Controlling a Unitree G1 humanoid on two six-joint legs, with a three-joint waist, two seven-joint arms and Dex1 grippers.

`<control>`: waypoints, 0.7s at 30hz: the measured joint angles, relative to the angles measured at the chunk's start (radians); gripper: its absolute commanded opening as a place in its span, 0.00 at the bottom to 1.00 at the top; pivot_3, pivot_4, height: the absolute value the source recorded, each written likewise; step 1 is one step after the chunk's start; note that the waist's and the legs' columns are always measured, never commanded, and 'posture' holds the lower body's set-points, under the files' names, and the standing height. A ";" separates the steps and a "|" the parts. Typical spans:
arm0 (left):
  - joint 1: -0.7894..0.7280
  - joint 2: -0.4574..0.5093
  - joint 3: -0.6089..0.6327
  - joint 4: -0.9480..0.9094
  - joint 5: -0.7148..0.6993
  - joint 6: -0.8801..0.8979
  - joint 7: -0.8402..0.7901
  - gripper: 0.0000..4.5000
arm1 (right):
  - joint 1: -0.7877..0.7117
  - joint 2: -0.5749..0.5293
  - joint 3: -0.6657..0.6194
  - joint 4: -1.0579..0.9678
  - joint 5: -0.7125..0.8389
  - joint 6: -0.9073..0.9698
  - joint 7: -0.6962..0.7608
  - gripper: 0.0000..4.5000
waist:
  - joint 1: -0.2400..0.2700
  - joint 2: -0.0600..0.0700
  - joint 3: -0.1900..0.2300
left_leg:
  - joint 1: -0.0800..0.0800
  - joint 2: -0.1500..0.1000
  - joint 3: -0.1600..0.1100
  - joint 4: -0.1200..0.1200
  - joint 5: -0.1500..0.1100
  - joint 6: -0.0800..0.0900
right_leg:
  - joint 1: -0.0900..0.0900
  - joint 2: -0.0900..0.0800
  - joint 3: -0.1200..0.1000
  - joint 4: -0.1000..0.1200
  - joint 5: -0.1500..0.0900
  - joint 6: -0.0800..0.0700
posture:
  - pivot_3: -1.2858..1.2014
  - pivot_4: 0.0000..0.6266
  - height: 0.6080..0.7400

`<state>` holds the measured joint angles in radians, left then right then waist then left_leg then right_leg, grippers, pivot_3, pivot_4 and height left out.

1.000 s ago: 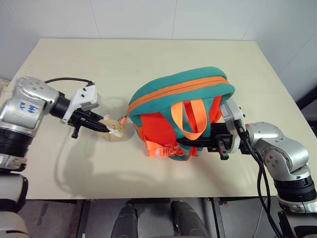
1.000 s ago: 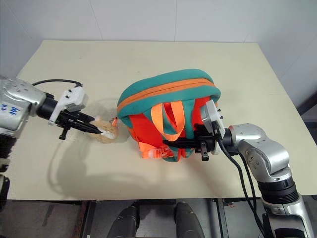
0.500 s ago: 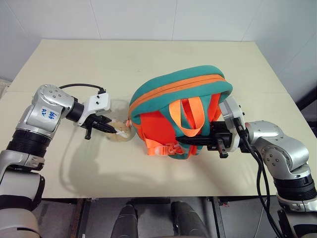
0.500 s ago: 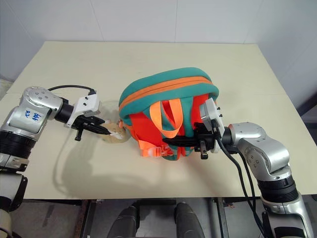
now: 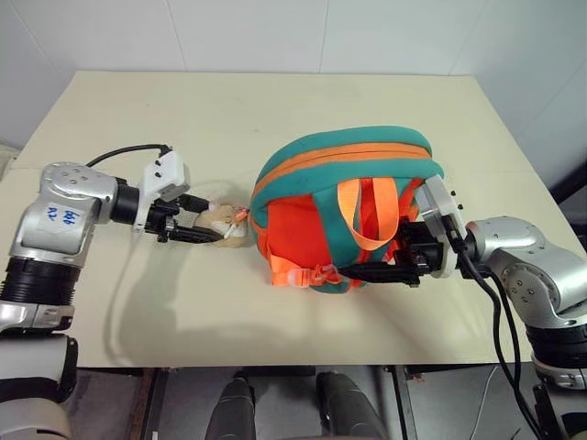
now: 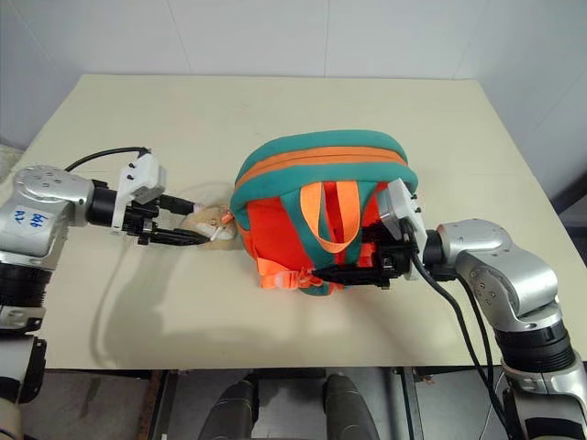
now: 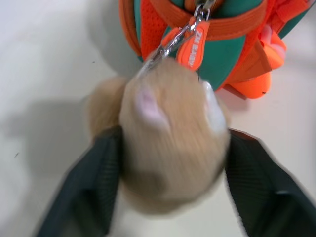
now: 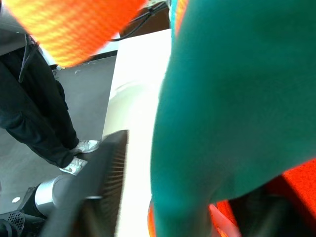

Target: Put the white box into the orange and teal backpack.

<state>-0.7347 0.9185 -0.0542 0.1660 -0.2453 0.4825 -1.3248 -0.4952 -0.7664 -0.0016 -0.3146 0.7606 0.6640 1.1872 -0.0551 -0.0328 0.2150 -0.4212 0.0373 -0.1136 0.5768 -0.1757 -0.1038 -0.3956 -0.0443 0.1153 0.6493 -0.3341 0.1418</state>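
Note:
The orange and teal backpack (image 5: pixel 312 220) lies bulging on the cream table (image 5: pixel 275 110), straps up. Its tan plush charm (image 5: pixel 229 223) hangs from the zipper pull (image 7: pixel 193 45) on its left side. My left gripper (image 5: pixel 215 221) is open, one finger on each side of the charm. My right gripper (image 5: pixel 371 255) is at the backpack's right side, open, with a teal strap (image 8: pixel 227 98) between its spread fingers. The white box is out of view.
The table's front edge (image 5: pixel 275 365) runs just below the backpack, and bare tabletop stretches behind it to the wall. A person's dark trouser legs and shoes (image 8: pixel 39 118) stand on the floor past the table in the right wrist view.
Both grippers have opened: the left has let go of the plush charm, the right has let go of the strap. The backpack has settled slightly to the right.

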 measured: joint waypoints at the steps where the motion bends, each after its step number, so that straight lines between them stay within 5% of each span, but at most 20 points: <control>1: 0.026 0.008 0.031 -0.022 -0.014 -0.002 0.004 0.98 | 0.007 -0.012 -0.006 -0.003 0.001 0.000 0.001 1.00 | 0.000 0.000 0.000 | 0.000 0.000 0.000 0.000 0.000 0.000 | 0.000 0.000 0.000 0.000 0.000 0.000 | 0.52 0.24 1.00; 7: 0.230 0.030 0.208 -0.074 -0.042 -0.178 0.035 0.99 | 0.045 -0.071 -0.052 -0.010 0.006 0.005 0.002 1.00 | 0.002 0.000 0.000 | 0.000 0.000 0.001 0.000 0.000 0.000 | 0.000 -0.001 0.000 -0.002 0.000 -0.001 | 0.52 0.24 1.00; 21: 0.321 -0.027 0.524 0.093 -0.334 -0.331 -0.097 0.99 | 0.338 -0.294 -0.319 0.063 -0.116 -0.098 0.072 1.00 | 0.024 0.001 0.000 | 0.001 0.000 0.003 0.000 -0.001 0.001 | 0.002 -0.002 0.000 -0.006 -0.001 -0.002 | 0.52 0.24 1.00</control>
<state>-0.4132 0.8919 0.4703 0.2591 -0.5795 0.1510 -1.4217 -0.1567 -1.0608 -0.3206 -0.2516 0.6446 0.5662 1.2591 -0.0308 -0.0318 0.2153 -0.4205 0.0372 -0.1105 0.5770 -0.1766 -0.1032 -0.3937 -0.0465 0.1149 0.6436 -0.3352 0.1403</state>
